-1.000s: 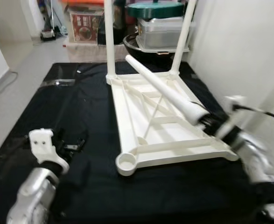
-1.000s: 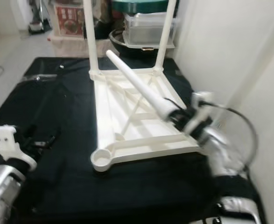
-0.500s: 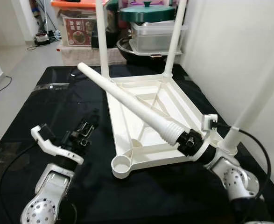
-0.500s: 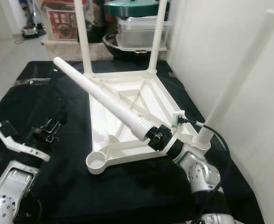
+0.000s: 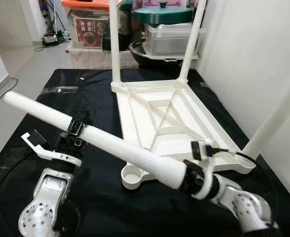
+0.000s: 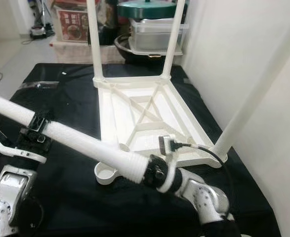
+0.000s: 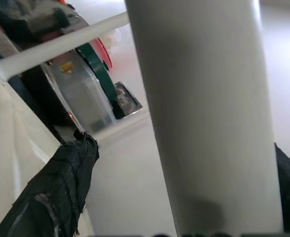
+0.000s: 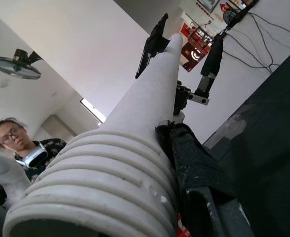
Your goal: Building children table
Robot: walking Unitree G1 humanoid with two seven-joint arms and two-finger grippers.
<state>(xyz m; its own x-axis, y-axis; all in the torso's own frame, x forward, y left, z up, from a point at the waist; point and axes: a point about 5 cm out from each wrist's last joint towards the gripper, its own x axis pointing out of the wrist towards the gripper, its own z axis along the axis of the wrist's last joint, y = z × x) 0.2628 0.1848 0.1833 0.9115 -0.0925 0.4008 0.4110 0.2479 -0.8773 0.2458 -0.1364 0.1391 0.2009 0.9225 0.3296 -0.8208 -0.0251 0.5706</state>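
The white table top (image 5: 135,123) lies upside down on a black mat. Two legs (image 5: 115,44) stand upright in its far corners and a third (image 5: 278,116) in the near right corner. The near left socket (image 5: 132,174) is empty. My right gripper (image 5: 194,180) is shut on the ribbed end of the loose white leg (image 5: 115,145), just right of that socket. The leg slants low across to the left. My left gripper (image 5: 76,132) is open and straddles it partway along; in the left wrist view one finger (image 7: 61,182) stands apart from the leg (image 7: 204,98).
The black mat (image 5: 85,89) covers a raised work table under the table top. A white wall (image 5: 253,59) runs close along the right. Storage boxes (image 5: 90,24) and a green-lidded pot (image 5: 162,12) stand behind the mat. A person (image 8: 21,148) shows in the right wrist view.
My right gripper has swung the loose leg down and to the left. Its shaft now passes between my left gripper's fingers, which earlier held nothing. The camera has also shifted.
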